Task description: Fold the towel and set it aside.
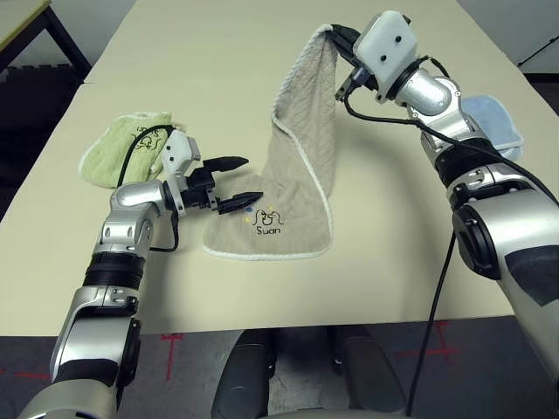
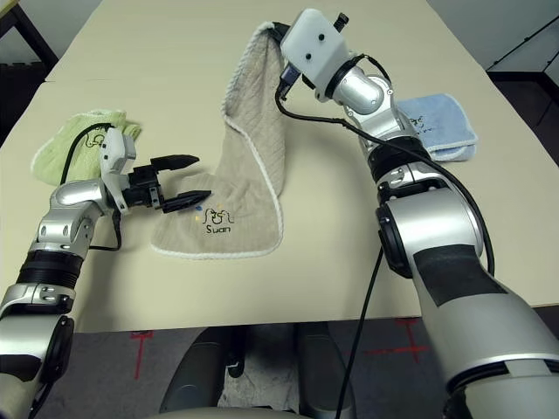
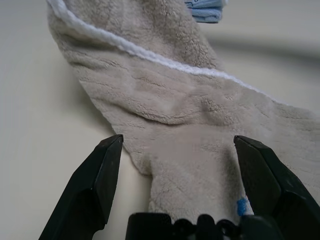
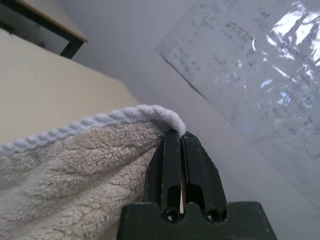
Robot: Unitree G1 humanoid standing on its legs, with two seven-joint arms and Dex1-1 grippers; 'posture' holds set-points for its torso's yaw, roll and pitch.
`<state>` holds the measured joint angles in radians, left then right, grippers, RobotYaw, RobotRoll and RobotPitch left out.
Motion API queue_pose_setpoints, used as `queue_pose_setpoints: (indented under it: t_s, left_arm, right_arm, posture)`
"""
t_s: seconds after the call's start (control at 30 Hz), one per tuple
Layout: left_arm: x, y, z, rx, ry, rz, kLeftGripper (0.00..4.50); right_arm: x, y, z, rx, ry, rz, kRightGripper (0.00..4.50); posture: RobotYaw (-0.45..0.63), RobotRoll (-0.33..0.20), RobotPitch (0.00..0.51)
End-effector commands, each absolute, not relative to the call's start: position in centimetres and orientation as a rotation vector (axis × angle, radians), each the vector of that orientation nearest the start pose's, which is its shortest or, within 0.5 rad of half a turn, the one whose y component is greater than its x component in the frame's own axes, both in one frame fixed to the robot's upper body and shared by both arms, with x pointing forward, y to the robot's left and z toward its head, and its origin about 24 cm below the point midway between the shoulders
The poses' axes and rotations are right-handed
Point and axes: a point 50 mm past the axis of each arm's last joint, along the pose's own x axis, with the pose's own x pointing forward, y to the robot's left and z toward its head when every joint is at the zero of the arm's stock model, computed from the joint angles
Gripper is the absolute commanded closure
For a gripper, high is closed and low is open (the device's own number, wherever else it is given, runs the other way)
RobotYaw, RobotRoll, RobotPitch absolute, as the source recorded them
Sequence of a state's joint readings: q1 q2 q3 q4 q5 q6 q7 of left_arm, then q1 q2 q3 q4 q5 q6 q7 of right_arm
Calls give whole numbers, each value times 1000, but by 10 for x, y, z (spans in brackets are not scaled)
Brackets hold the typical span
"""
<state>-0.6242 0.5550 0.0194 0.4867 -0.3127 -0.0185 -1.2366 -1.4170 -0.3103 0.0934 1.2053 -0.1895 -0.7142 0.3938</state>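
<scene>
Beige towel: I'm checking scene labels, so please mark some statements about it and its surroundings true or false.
1. The right hand pinches the beige towel at its white edge. True.
2. The left hand is shut. False: its fingers stand apart.
3. The "Suan" logo lies face up near the towel's lower edge. True.
4. The beige towel is neatly folded. False: it is partly raised and spread.
5. A blue towel lies on the table. True.
</scene>
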Motion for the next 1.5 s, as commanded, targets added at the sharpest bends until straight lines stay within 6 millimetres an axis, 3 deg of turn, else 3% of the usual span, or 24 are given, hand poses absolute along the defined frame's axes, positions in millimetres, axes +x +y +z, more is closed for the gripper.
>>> queue_pose_setpoints:
  t_s: [0.03,0.17,0.5,0.9,1.13,1.2,1.33,1.5]
  left_arm:
    - [329,207,142,294,-35,-1120,0]
    - [330,205,142,291,-46,-1120,0]
    - [335,198,141,279,-71,-1115,0]
    - [345,179,140,237,-100,-1137,0]
    - [351,168,140,214,-128,-1129,0]
    - [352,167,140,213,-132,-1126,0]
    - [352,160,146,206,-166,-1105,0]
    - [345,140,170,147,-273,-1091,0]
  right_arm:
    - [385,-88,337,-658,-922,591,4477]
    - [378,-95,366,-616,-987,544,4477]
    - [359,-106,417,-584,-1135,467,4477]
    - [352,-126,436,-690,-1137,388,4477]
    - [324,-124,478,-675,-1293,341,4477]
    - [327,-119,474,-682,-1266,365,4477]
    - [346,-105,446,-673,-1159,468,4477]
    - [350,-96,442,-634,-1121,491,4477]
  posture:
    - [-5,0,189]
    - [-6,0,187]
    - [-12,0,181]
    - [-22,0,180]
    - [-30,0,177]
    - [-24,0,176]
    - [-6,0,180]
    - [5,0,184]
